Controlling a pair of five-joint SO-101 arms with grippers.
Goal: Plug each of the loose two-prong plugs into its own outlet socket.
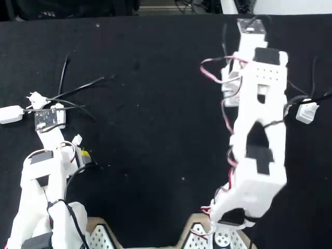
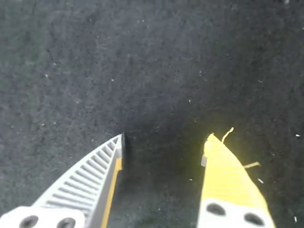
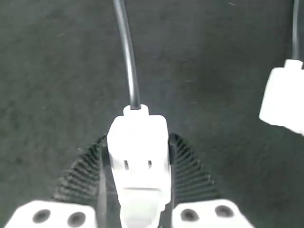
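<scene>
**Right side.** Your right gripper [image 3: 137,140] has its fingers clamped on a white plug [image 3: 137,161], 1 finger on each flank of the body. The cord [image 3: 126,52] runs out ahead over the black surface [image 1: 155,129]. The prongs are hidden, so their heading cannot be confirmed. A 2nd white block [image 3: 282,102] with its own lead lies near the plug but apart from it. In the high view it sits at 3 o'clock on the surface, beside the right arm. Whether it is a socket cannot be told.

**Left side.** Your left gripper [image 2: 165,138] has its fingers apart with nothing between them, over bare surface. A cluster of white pieces [image 1: 39,111] and thin leads lies at 9 o'clock, just beyond the left arm.

**Judgement.** The step in hand is taking 1 plug to its socket, and nothing is mated on the right side yet. Next you need to identify the socket face, square the plug to it and push straight in. The socket is likely to slide on the surface, so consider bracing it with the left gripper.
</scene>
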